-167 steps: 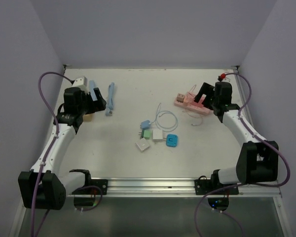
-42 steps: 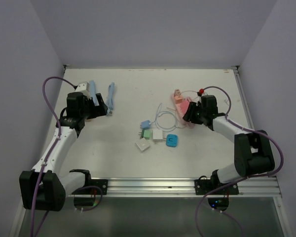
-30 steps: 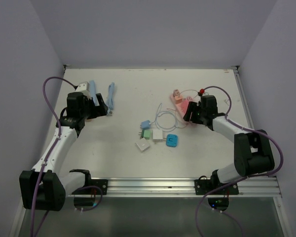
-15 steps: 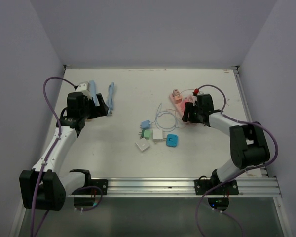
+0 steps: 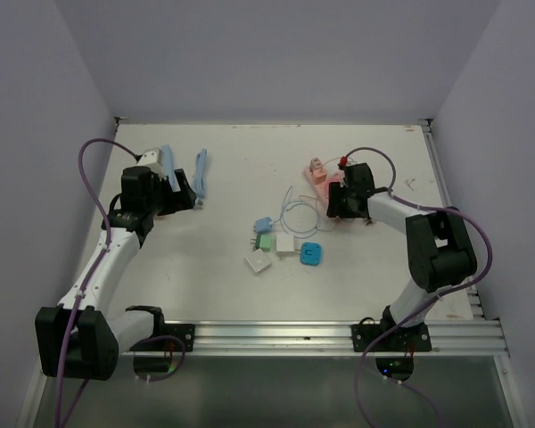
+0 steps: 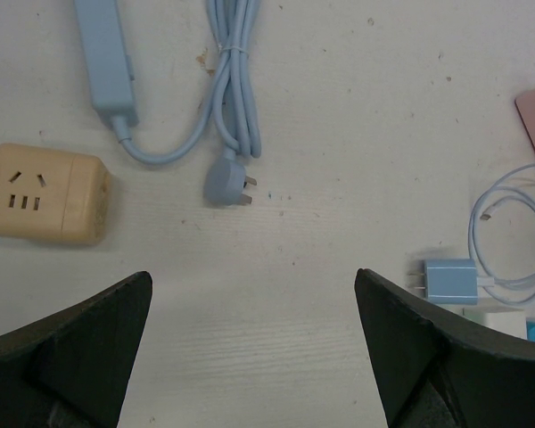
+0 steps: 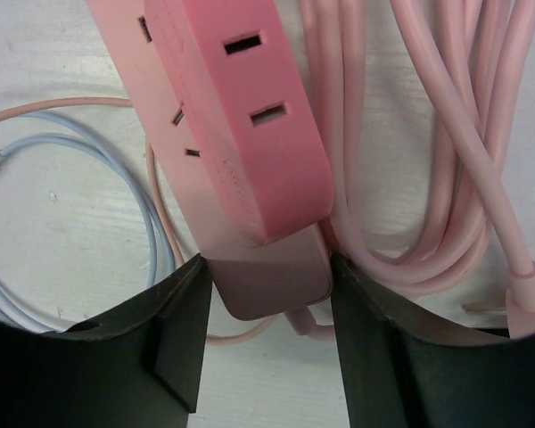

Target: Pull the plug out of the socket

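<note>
The pink power strip, the socket (image 5: 326,184), lies right of the table's middle. A small pinkish plug (image 5: 315,167) sits in its far end. My right gripper (image 5: 337,205) is at the strip's near end. In the right wrist view the socket (image 7: 241,116) runs up from between my fingers, and my right gripper (image 7: 266,263) is shut on its near end, with both fingers touching its sides. The plug is out of that view. My left gripper (image 6: 252,278) hangs open over bare table at the left, holding nothing.
A coiled pink cable (image 7: 464,134) lies right of the strip. A light-blue cable loop (image 5: 299,214) and several small chargers (image 5: 285,242) lie mid-table. At the left are a blue power strip (image 6: 102,53), its plug (image 6: 225,185) and a beige cube socket (image 6: 45,196).
My right gripper has come down and to the left to the strip's near end and its jaws have narrowed onto it. The strip has shifted slightly left. The left arm has not moved.
</note>
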{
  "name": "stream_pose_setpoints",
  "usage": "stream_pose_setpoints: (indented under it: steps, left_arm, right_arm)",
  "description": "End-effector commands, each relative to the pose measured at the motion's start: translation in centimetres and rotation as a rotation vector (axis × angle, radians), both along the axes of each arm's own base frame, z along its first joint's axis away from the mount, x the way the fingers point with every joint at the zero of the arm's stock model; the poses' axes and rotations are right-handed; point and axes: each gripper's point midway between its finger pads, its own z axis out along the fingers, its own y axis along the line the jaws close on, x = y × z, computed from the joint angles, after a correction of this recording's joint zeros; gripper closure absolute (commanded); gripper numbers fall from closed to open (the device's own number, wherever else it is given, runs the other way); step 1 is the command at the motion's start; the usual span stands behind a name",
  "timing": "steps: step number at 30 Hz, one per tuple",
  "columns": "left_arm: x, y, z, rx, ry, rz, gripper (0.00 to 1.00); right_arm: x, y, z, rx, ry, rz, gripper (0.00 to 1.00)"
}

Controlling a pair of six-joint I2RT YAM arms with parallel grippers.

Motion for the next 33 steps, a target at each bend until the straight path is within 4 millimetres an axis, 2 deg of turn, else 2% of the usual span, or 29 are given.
stream_pose_setpoints:
  steps: [1,3,6,11,14,17,24,30,31,33]
  left_arm:
    - [0.6,-0.4,0.8,-0.006,-0.043,-0.024,0.0]
    - [0.5,-0.5,0.8,-0.008,-0.043,-0.028,0.0]
    - [0.5,-0.7,1.1,-0.017,-0.055,-0.038,0.0]
    - [0.5,-1.6,1.4,-0.042,-0.067,-0.072,0.0]
    - [0.5,-2.3,1.8,-0.051,-0.075,-0.097,0.01]
    - [0.5,-3.6,2.1,-0.064,-0.067,-0.134,0.0]
    - [-0.2,-5.4,2.2,-0.077,-0.052,-0.191,0.0]
    - [-0.8,-5.6,1.0,-0.07,-0.029,-0.206,0.0]
    - [-0.8,-5.6,1.0,-0.069,-0.032,-0.207,0.01]
    - [-0.8,-5.6,0.7,-0.064,-0.032,-0.205,0.0]
  right_arm:
    - [1.5,-0.1,1.0,-0.025,-0.043,-0.008,0.51]
    - [1.2,-0.3,1.0,-0.03,-0.044,-0.009,0.62]
    - [0.9,-0.2,2.4,-0.014,-0.081,-0.003,0.78]
    - [1.0,-0.3,7.0,0.011,-0.201,-0.012,0.97]
    - [0.6,-0.6,9.7,0.028,-0.266,-0.031,1.0]
    - [-0.3,-1.0,11.0,0.05,-0.297,-0.065,1.0]
    - [-3.8,-1.8,9.5,0.079,-0.252,-0.132,1.0]
    - [-7.6,-0.9,5.6,0.125,-0.102,-0.109,1.0]
    - [-8.1,-0.9,5.3,0.126,-0.091,-0.111,0.99]
    - [-9.1,-1.0,4.1,0.129,-0.056,-0.121,0.91]
